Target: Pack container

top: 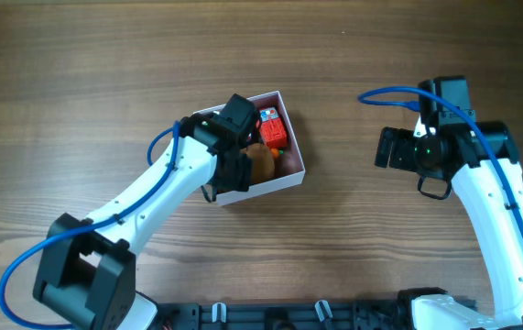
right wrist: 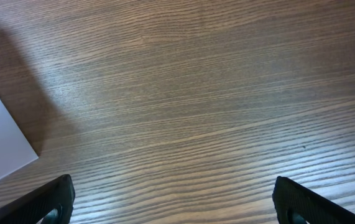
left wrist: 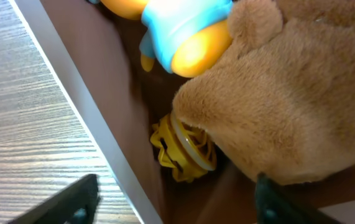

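Observation:
The container is a square white box with a dusty pink inside at the table's middle. It holds a brown plush toy and a red toy. My left gripper is open over the box's left part. In the left wrist view its fingers straddle the white wall, one outside and one inside, with nothing between them. That view shows the brown plush, a yellow toy and a blue and orange toy. My right gripper is open and empty over bare wood.
The right wrist view shows wood grain between the open fingers and a white corner of the box at the left edge. The arm bases stand along the table's front edge.

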Action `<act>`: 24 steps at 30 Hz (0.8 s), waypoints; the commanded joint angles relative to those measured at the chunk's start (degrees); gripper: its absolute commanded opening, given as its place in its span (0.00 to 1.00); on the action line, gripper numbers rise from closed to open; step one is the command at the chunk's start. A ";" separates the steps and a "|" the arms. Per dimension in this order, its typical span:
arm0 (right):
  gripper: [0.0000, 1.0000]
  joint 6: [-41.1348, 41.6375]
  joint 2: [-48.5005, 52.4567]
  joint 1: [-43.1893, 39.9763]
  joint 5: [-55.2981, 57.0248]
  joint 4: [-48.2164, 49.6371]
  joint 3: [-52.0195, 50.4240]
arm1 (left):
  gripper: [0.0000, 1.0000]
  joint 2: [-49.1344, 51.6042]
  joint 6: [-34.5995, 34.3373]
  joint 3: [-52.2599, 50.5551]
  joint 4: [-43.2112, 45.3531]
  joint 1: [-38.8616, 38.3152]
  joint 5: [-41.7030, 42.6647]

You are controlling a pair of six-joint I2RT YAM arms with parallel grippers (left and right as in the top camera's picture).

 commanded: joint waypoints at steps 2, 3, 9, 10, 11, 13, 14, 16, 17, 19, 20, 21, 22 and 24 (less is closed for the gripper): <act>1.00 -1.09 0.44 -0.13 -0.52 -0.02 -0.46 | 0.67 -1.62 -0.04 -0.42 -2.45 0.39 -4.35; 1.00 -1.11 0.44 -0.13 -0.50 -0.02 -0.46 | 0.64 -1.62 -0.04 -0.42 -3.10 0.44 -4.92; 1.00 -1.09 0.44 -0.13 -0.52 -0.07 -0.46 | 0.63 -1.60 -1.79 -0.42 -8.83 3.93 -11.65; 1.00 -1.09 0.44 -0.13 -0.52 -0.07 -0.46 | 0.64 -1.60 -1.79 -0.42 -9.11 5.05 -11.74; 1.00 -1.11 0.44 -0.13 -0.52 -0.07 -0.46 | 0.64 -1.60 -1.79 -0.42 -9.11 6.12 -11.72; 1.00 -1.07 0.44 -0.13 -0.52 -0.07 -0.46 | 0.64 -1.60 -1.75 -0.42 -8.37 8.59 -11.74; 1.00 -1.11 0.44 -0.13 -0.52 -0.07 -0.46 | 0.65 -1.60 -1.75 -0.42 -7.69 9.44 -11.74; 1.00 -1.09 0.44 -0.13 -0.52 -0.07 -0.46 | 0.65 -1.60 -1.75 -0.42 -6.60 10.45 -11.72; 1.00 -1.11 0.44 -0.13 -0.52 -0.07 -0.46 | 0.65 -1.60 -1.75 -0.42 -6.40 10.51 -11.72; 1.00 -1.09 0.44 -0.13 -0.52 -0.07 -0.46 | 0.68 -1.60 -1.75 -0.42 -6.29 10.38 -11.72; 1.00 -1.09 0.44 -0.13 -0.50 -0.07 -0.46 | 0.71 -1.62 -1.79 -0.42 -6.29 10.12 -11.69; 1.00 -1.11 0.44 -0.13 -0.52 -0.04 -0.46 | 0.73 -2.03 -1.97 -0.42 -6.14 9.35 -11.69; 1.00 -1.09 0.44 -0.13 -0.50 0.00 -0.46 | 0.74 -2.67 -1.97 -0.42 -6.01 8.72 -11.69; 1.00 -1.11 0.44 -0.13 -0.52 0.22 -0.46 | 0.77 -5.22 -1.97 -0.42 -5.40 7.02 -11.69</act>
